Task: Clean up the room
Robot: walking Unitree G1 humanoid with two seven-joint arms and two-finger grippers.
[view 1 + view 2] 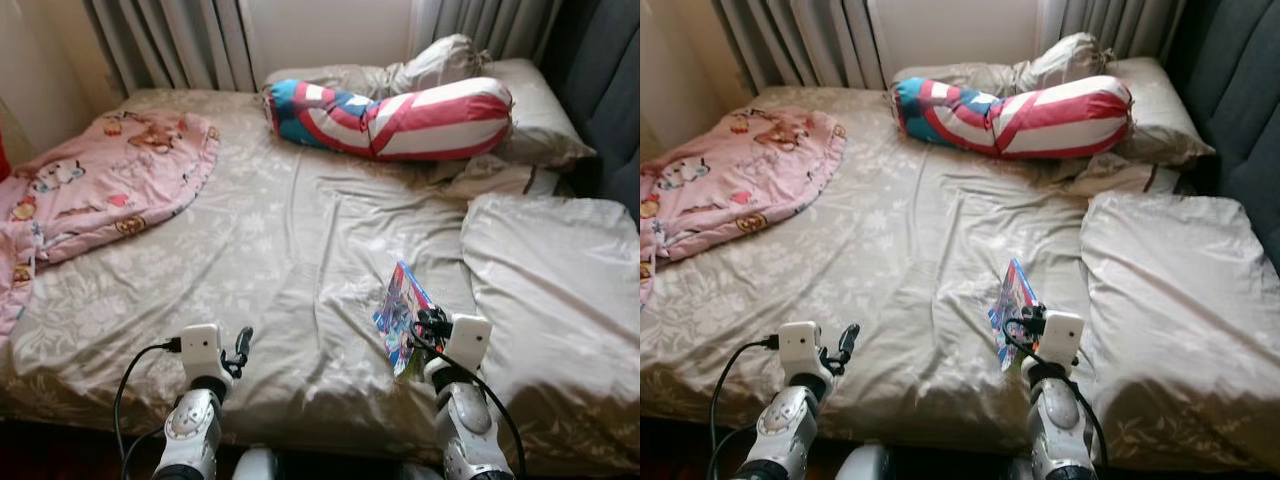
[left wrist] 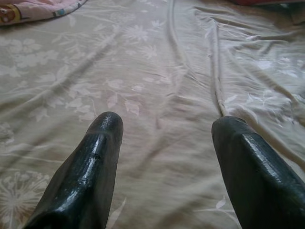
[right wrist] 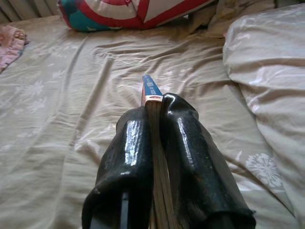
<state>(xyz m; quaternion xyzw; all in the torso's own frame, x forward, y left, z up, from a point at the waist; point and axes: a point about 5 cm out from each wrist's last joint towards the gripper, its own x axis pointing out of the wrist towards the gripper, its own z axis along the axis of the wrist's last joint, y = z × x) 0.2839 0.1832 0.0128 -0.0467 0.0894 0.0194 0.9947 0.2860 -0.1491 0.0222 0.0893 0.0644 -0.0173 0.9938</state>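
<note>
Clamped in our right gripper [image 3: 157,124], a thin colourful book [image 1: 403,312] stands on edge above the beige floral bedsheet [image 1: 280,250]. Our left gripper [image 2: 167,162] hovers with fingers apart over the sheet. Beyond lie a striped red, white and blue bolster [image 1: 400,115], a pink cartoon blanket [image 1: 100,180], beige pillows [image 1: 550,270] and grey curtains [image 1: 170,40].
</note>
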